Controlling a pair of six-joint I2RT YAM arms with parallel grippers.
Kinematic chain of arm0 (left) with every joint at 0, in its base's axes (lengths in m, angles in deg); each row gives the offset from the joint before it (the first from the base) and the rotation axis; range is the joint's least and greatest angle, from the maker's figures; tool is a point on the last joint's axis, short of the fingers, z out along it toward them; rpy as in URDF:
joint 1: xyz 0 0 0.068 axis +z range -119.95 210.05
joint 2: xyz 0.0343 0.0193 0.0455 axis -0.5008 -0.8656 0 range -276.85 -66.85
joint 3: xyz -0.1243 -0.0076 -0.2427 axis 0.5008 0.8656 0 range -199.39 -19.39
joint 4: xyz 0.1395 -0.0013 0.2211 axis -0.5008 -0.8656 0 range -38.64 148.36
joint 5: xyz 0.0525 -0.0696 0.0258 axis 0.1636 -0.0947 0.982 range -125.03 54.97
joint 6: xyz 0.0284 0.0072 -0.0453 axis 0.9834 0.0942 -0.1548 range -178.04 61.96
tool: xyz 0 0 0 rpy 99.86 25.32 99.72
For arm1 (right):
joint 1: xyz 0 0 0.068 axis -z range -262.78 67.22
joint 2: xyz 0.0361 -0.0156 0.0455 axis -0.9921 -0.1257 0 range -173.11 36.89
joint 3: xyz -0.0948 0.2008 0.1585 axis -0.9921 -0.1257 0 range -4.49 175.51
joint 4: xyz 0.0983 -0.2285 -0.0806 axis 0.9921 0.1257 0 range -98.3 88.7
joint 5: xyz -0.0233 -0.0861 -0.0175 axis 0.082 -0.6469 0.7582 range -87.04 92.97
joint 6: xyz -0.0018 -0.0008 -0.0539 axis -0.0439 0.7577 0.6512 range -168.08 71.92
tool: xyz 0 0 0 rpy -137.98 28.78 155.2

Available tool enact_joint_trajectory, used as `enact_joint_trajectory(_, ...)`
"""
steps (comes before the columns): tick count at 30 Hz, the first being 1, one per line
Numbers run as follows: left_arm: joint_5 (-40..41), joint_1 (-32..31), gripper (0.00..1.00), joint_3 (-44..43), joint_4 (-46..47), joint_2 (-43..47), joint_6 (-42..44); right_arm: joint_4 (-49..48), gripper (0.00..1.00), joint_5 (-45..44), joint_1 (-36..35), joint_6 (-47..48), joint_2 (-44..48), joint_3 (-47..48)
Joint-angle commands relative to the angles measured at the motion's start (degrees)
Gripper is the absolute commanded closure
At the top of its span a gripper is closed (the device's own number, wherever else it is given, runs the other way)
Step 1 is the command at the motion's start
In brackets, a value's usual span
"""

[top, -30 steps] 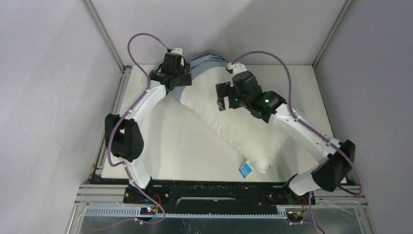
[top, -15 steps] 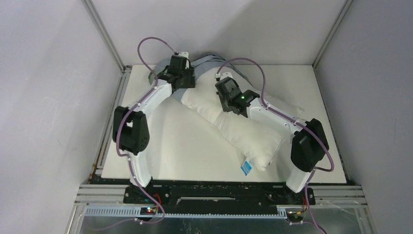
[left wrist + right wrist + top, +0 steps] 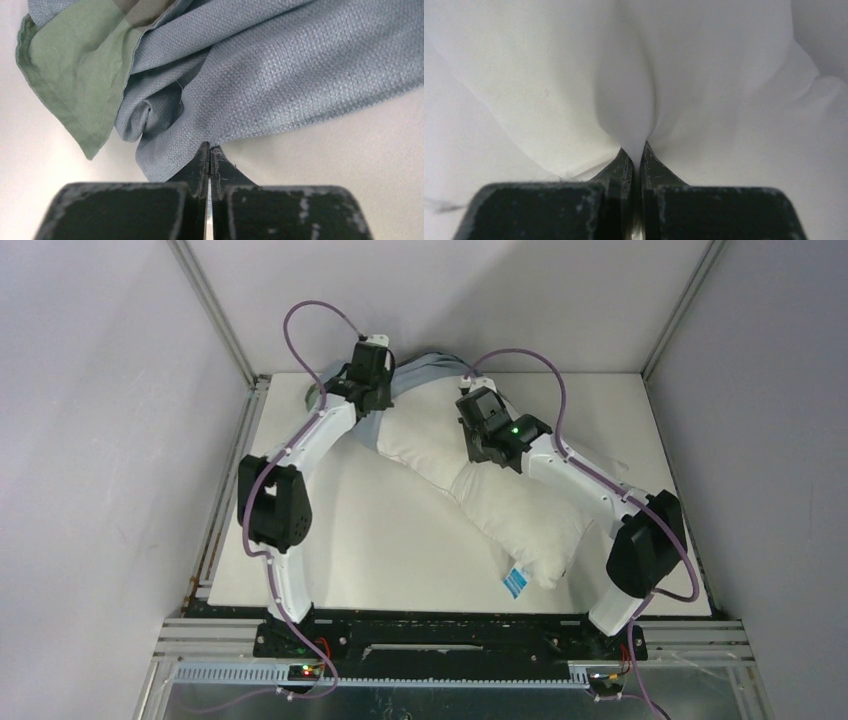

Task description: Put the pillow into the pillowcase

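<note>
The off-white pillow (image 3: 510, 515) lies slantwise across the table, from back left to front right, with its blue tag (image 3: 514, 582) at the near end. Behind its far end bunches the blue-grey pillowcase (image 3: 425, 375). My left gripper (image 3: 378, 405) is shut on the lower edge of the pillowcase (image 3: 280, 65), pinched at the fingertips of the left gripper (image 3: 209, 147); the case's green inner side (image 3: 75, 65) shows at the left. My right gripper (image 3: 477, 435) is shut on a raised fold of the pillow (image 3: 574, 75), the cloth squeezed between the tips of the right gripper (image 3: 636, 150).
The white table (image 3: 340, 540) is boxed in by grey walls with metal frame posts at the back corners. Purple cables arch over both wrists. Both arms reach to the back of the table, the black base rail (image 3: 450, 635) along the near edge.
Both grippers have closed, the left on the pillowcase edge, the right on pillow cloth. Both arms stayed about in place, and the right gripper has come down.
</note>
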Motion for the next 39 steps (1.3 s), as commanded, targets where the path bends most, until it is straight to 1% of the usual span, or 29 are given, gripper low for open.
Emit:
enact_joint_trajectory(1, 2.3, -2.9, 1.00, -5.7, -5.3, 6.3, 3.5, 6.5, 1.00, -3.3, 0.5, -1.2, 3.0, 8.3)
enact_joint_trajectory(4, 2.7, -9.1, 1.00, -12.6, -12.8, 11.4, 5.4, 9.7, 1.00, -4.0, 0.6, -1.2, 2.2, 15.1)
enact_joint_trajectory(5, 2.7, -11.9, 1.00, -16.4, -15.5, 12.9, 5.3, 10.8, 1.00, -4.3, 0.5, -1.2, 1.6, 17.6)
enact_joint_trajectory(7, -0.5, -16.6, 1.00, -21.4, -19.8, 15.2, 3.2, 12.7, 1.00, -4.6, 0.8, -1.3, 0.2, 22.3)
enact_joint_trajectory(8, -3.0, -18.7, 1.00, -22.3, -20.3, 16.4, 1.9, 13.2, 1.00, -4.2, 1.2, -1.6, -0.3, 24.1)
enact_joint_trajectory(9, -3.5, -20.1, 1.00, -22.2, -20.3, 17.6, 0.8, 13.7, 1.00, -3.6, 1.7, -1.8, -1.0, 25.5)
enact_joint_trajectory(10, -3.5, -20.7, 1.00, -21.8, -20.7, 18.3, -0.6, 14.2, 1.00, -3.0, 2.3, -2.2, -1.2, 26.6)
enact_joint_trajectory(11, -3.4, -20.0, 1.00, -20.8, -21.1, 18.9, -2.1, 14.7, 1.00, -2.6, 2.7, -2.6, -1.4, 27.7)
enact_joint_trajectory(16, -4.4, -14.4, 1.00, -8.5, -19.2, 20.0, -7.2, 15.0, 1.00, -2.3, 1.8, -3.8, 0.5, 28.9)
enact_joint_trajectory(19, -2.7, -14.0, 1.00, -3.4, -19.1, 20.5, -7.3, 14.7, 1.00, -3.1, 1.0, -4.2, 1.8, 28.9)
enact_joint_trajectory(21, -1.3, -14.0, 0.99, 0.1, -18.3, 22.9, -7.4, 14.4, 1.00, -2.7, 0.8, -4.4, 2.0, 28.3)
enact_joint_trajectory(25, 5.0, -13.2, 0.67, 11.2, -13.0, 29.6, -10.0, 14.0, 1.00, -2.1, 0.5, -5.0, 2.1, 26.6)
enact_joint_trajectory(26, 6.0, -12.8, 0.64, 14.4, -11.5, 30.9, -10.9, 13.6, 1.00, -2.0, 0.5, -5.2, 2.4, 26.1)
enact_joint_trajectory(28, 9.2, -12.0, 0.60, 21.3, -7.1, 33.1, -12.7, 13.1, 1.00, -1.7, 0.3, -5.2, 2.8, 25.7)
enact_joint_trajectory(30, 10.5, -10.5, 0.61, 29.2, -2.1, 34.9, -15.4, 13.3, 1.00, -1.6, 0.3, -5.3, 2.8, 26.4)
enact_joint_trajectory(32, 12.4, -9.3, 0.59, 35.7, 3.3, 36.7, -17.6, 13.8, 1.00, -1.6, 0.2, -5.2, 2.8, 27.3)
enact_joint_trajectory(36, 13.4, -7.6, 0.50, 43.6, 14.5, 37.2, -20.4, 14.0, 1.00, -1.1, 0.1, -5.2, 3.6, 28.1)
enact_joint_trajectory(39, 12.1, -6.8, 0.44, 46.7, 24.2, 35.2, -21.1, 13.8, 1.00, -0.2, 0.1, -5.5, 4.5, 28.4)
